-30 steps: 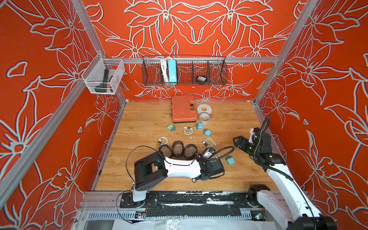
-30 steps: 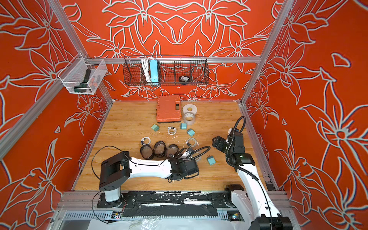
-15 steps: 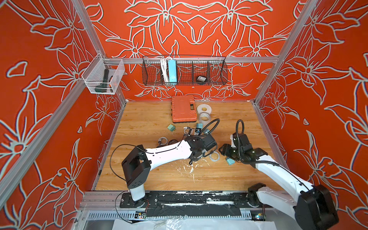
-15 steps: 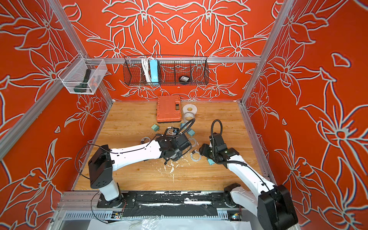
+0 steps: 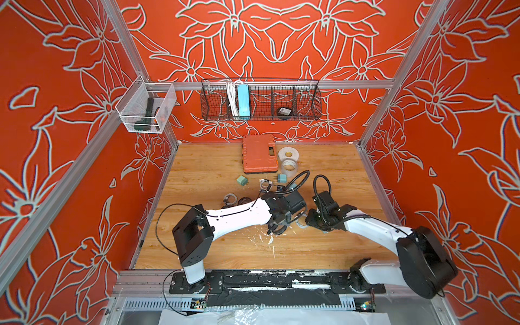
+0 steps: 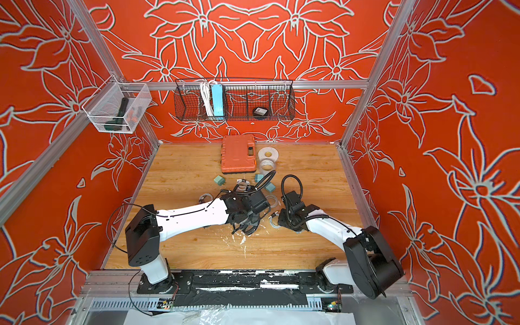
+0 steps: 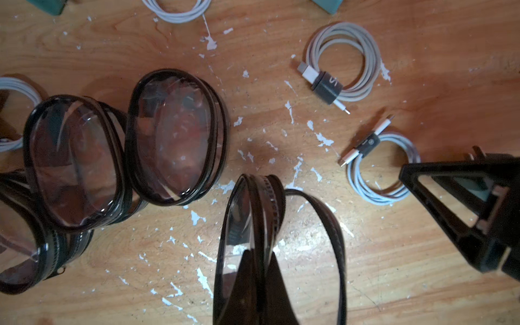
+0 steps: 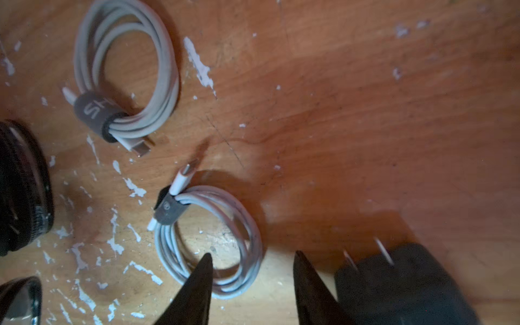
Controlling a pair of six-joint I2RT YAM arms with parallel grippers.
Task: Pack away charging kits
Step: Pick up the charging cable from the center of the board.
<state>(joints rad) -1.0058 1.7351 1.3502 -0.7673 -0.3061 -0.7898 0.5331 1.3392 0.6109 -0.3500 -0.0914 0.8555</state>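
My left gripper is shut on the rim of an oval black-rimmed clear pouch, which hangs open beneath it. Three more pouches stand beside it on the wood. My right gripper is open and low over a coiled white cable, with one finger inside the coil, the other outside and a strand between them. A dark, shadowed plug with metal prongs lies just outside that finger. A second cable lies close by. In both top views the two grippers nearly meet mid-table. Teal plugs lie farther back.
An orange case and grey tape rolls sit at the back of the wooden table. On the back wall hangs a wire basket holding a light-blue power strip. A clear bin is mounted at the back left.
My left arm swung from the front toward mid-table with the pouch in its grip. My right arm came down and leftward onto the cable, and its jaws narrowed.
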